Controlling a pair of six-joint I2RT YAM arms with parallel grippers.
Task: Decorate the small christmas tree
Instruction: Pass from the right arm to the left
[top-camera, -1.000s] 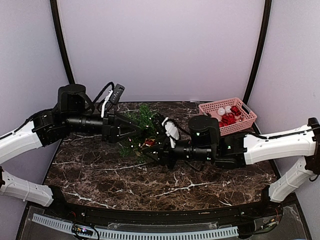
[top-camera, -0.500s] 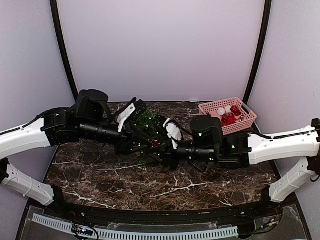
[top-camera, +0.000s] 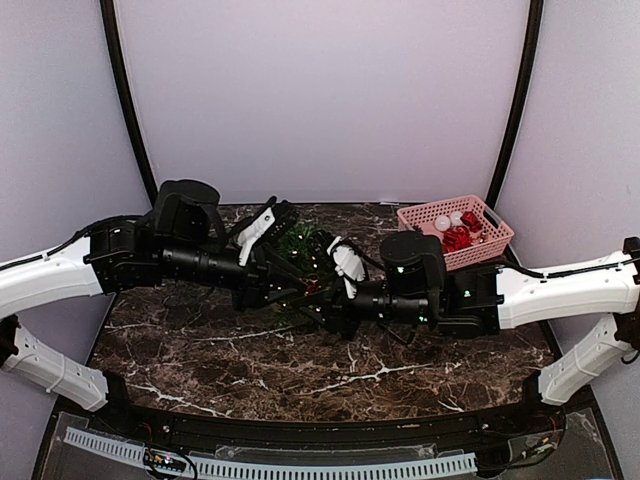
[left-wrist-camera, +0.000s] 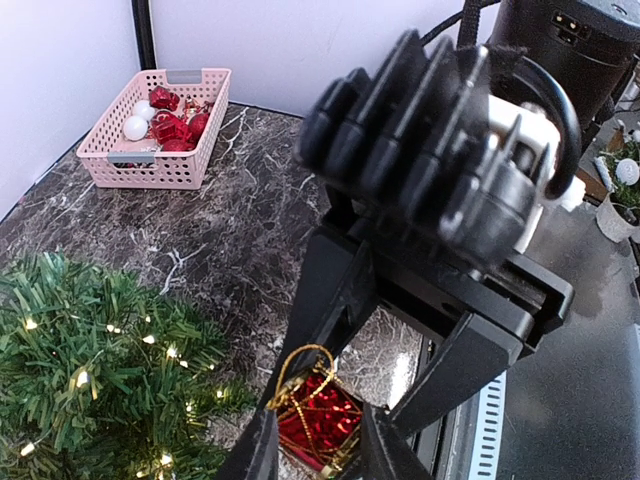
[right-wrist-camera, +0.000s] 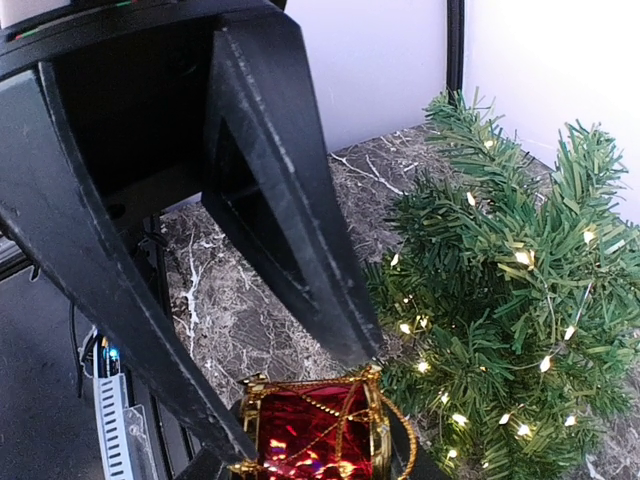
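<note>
Two robot arms meet over the middle of a dark marble counter (top-camera: 300, 370), both pinching a single red drum ornament (right-wrist-camera: 315, 438) trimmed in gold, with a gold hanging loop. The left gripper (right-wrist-camera: 305, 402), seen head-on from the right wrist camera, reaches in with its jaws drawn narrow. One fingertip rests against the drum's upper right corner and the other runs down its left side. The right gripper (left-wrist-camera: 322, 440), seen from the left wrist camera, comes from the opposite side and clamps the same ornament between its tapered black fingers, jaws partway closed around it.

The small christmas tree (top-camera: 293, 243) sits toward the back of the counter at its middle, just behind the meeting grippers and partly hidden by the left arm's wrist in the overhead view. Its dark green needles carry tiny lights that glow warm white. The drum hangs just beside the branches; whether it touches them cannot be told.

A pink plastic basket (left-wrist-camera: 160, 172) stands well apart at the counter's far right corner, holding red and white baubles (left-wrist-camera: 170, 125).
</note>
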